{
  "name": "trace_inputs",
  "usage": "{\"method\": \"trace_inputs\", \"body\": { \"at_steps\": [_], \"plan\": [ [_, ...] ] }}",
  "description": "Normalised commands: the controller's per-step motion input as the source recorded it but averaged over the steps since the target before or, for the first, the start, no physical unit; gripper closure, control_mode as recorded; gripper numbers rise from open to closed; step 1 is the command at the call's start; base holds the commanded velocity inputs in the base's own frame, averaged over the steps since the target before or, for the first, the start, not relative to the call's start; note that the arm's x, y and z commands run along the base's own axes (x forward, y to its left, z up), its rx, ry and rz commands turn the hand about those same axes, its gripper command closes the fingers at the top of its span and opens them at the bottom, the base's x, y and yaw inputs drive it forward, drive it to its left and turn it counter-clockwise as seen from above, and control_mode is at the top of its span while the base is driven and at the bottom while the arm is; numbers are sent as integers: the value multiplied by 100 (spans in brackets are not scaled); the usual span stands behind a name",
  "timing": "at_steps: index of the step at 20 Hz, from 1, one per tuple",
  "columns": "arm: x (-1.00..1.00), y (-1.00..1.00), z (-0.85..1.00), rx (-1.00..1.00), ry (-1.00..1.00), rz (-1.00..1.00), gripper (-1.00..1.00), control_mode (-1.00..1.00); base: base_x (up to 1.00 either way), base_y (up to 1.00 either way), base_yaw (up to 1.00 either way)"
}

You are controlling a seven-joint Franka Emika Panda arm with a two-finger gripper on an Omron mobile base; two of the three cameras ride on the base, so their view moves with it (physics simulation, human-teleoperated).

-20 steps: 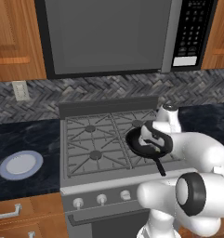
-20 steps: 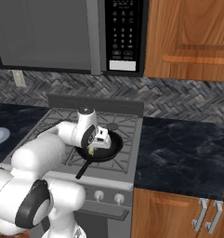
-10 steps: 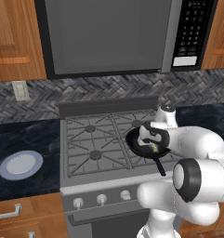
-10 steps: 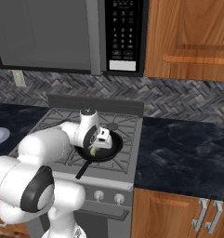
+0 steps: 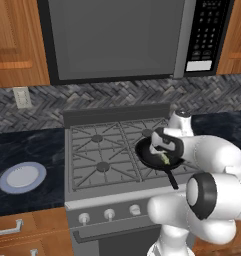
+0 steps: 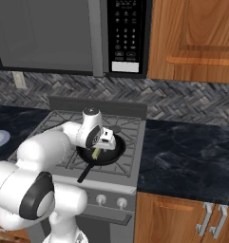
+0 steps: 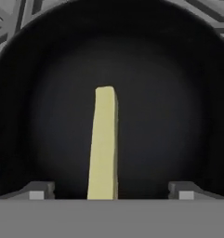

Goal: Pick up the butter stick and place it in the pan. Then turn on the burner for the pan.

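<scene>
Releasing the butter stick (image 7: 104, 144): the fingers (image 7: 36, 191) stand wide apart on either side of it, clear of its sides, as it lies inside the pan (image 7: 178, 116). Placement looks done; next, reaching past the pan's handle (image 6: 86, 172) to the stove's knobs (image 5: 109, 214).

Pan (image 5: 151, 156): lower right of the left base view, on the stove's front right grate; shallow rim open from above. Hand (image 7: 108, 190) sits low over it, fingers spread wide apart, butter stick (image 7: 104, 144) between them touching neither.
Handle (image 5: 168, 176): juts toward the stove front.
Microwave (image 5: 122, 37): overhangs the cooktop, upper frame.
Left grates (image 5: 94, 152): bare.
</scene>
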Motion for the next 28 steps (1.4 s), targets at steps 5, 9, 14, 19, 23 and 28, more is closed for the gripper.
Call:
{"method": "trace_inputs", "body": {
  "at_steps": [5,9,14,19,23,28],
  "plan": [
    [-29,-23,52,2,-2,0,-100,-100,0,0,0],
    [-46,-33,32,0,-3,0,-100,-100,0,0,0],
    [-73,-36,1,0,-10,0,-100,-100,0,0,0],
    [-80,-29,15,0,-13,0,-100,-100,0,0,0],
    [-72,-20,13,0,-13,0,-100,-100,0,0,0],
    [-73,-25,0,0,-19,0,-100,-100,0,0,0]
  ]
}}
